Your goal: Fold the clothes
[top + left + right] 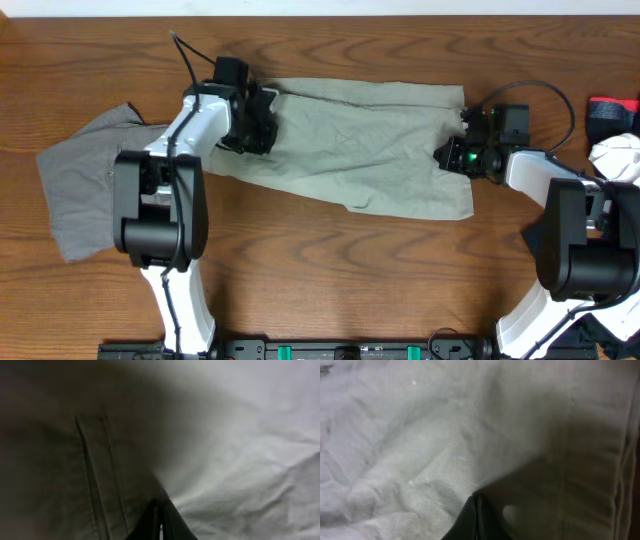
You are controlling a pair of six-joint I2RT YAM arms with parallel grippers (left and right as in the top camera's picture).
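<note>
Grey shorts [80, 190]: overhead only.

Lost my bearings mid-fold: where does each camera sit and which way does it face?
Overhead: above the table, looking straight down; left arm, right arm, khaki shorts, grey shorts.
Left wrist: on the left arm, facing down onto the shorts; left gripper shut, pinching them.
Right wrist: likewise, right gripper shut on cloth.
Shared: all three show the khaki shorts.
</note>
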